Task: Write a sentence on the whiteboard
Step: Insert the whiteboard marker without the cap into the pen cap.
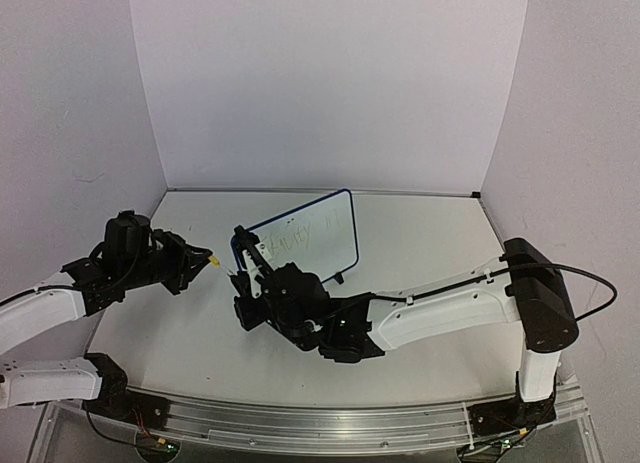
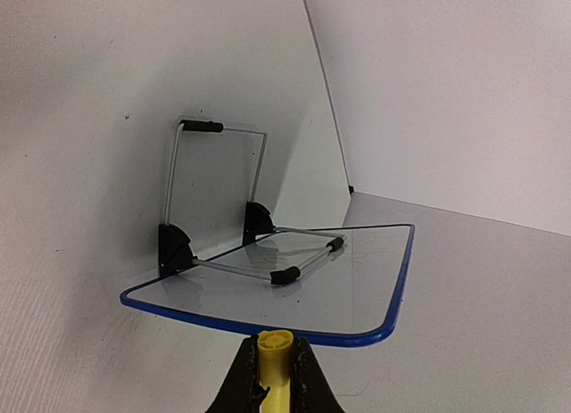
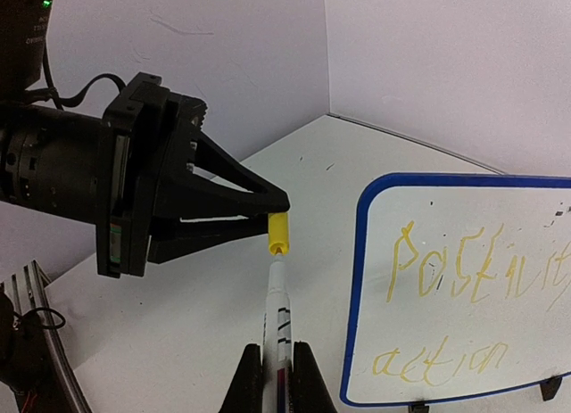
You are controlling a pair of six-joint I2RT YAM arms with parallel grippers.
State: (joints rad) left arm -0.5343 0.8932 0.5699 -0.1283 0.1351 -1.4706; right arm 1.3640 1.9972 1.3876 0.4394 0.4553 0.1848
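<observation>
Misalignment is likely threatening recapping: left gripper (image 1: 205, 258) is clamping the yellow cap (image 3: 278, 231), right gripper (image 3: 277, 377) the marker (image 3: 279, 310); skew could dislodge either.

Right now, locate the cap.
In the top view the cap is left of centre, pinched by the left gripper, left of the whiteboard, at the tip of the marker.

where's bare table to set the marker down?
Bare table right of the whiteboard up to the wall, a strip behind it, and the near-left patch below the left gripper. Crowded at the board's left edge, where the right gripper meets it; right arm spans the near-right.
</observation>
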